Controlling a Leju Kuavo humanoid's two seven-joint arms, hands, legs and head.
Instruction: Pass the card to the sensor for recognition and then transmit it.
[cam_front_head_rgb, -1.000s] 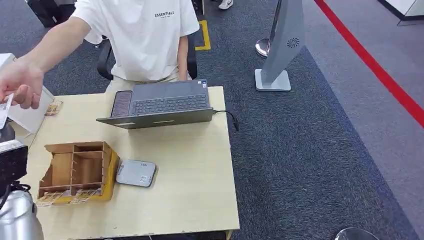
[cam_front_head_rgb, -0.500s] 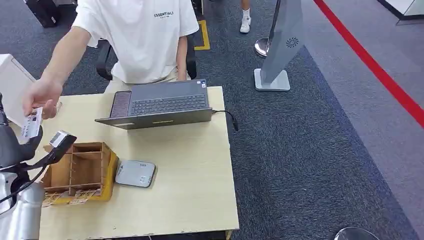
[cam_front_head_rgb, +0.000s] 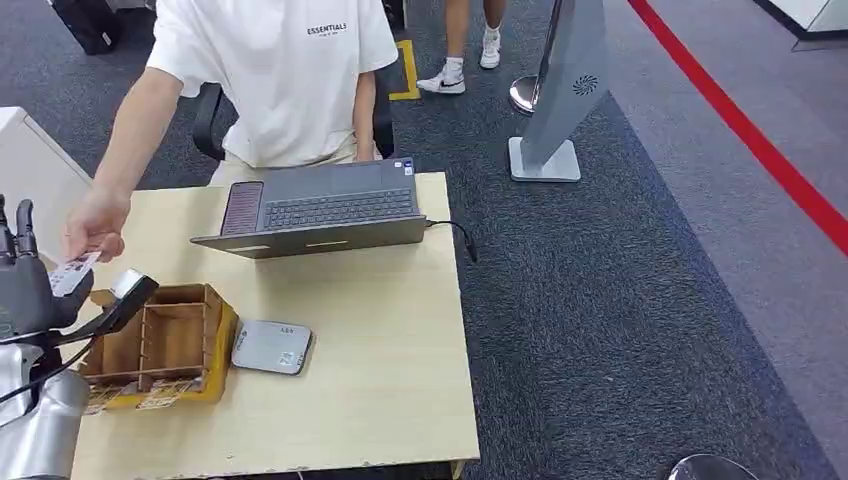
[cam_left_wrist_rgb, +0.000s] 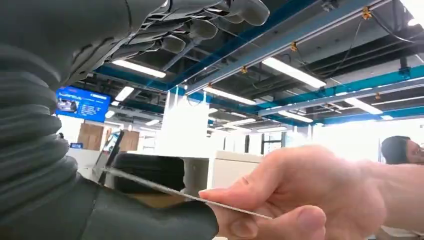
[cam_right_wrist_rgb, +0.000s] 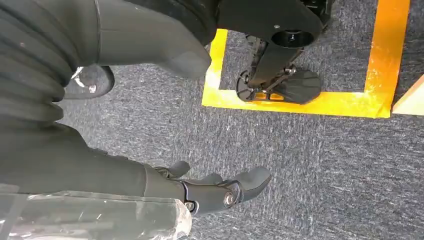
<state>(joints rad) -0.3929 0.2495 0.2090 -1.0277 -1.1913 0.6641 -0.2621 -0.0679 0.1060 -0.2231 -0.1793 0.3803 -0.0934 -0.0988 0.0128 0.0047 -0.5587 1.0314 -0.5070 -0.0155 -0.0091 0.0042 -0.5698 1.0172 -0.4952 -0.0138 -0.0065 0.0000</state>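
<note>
The left hand (cam_front_head_rgb: 30, 290) was raised at the counter's (cam_front_head_rgb: 380, 340) near-left edge, fingers (cam_left_wrist_rgb: 200, 20) apart, the card (cam_front_head_rgb: 72, 273) resting against it. A person's hand (cam_front_head_rgb: 95, 225) pinched the card's far end. The right hand (cam_right_wrist_rgb: 220, 192) hung over carpet, fingers loosely apart, empty. Nearer the camera, the sensor (cam_front_head_rgb: 272, 346) lay beside a wooden organiser (cam_front_head_rgb: 160, 340).

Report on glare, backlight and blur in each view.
Head view: even lighting, sharp, soft shadows on the table. Left wrist view: ceiling lights blow out; the left hand looks dark, the person's hand and card slightly soft. Right wrist view: the right hand is sharp over carpet.
</note>
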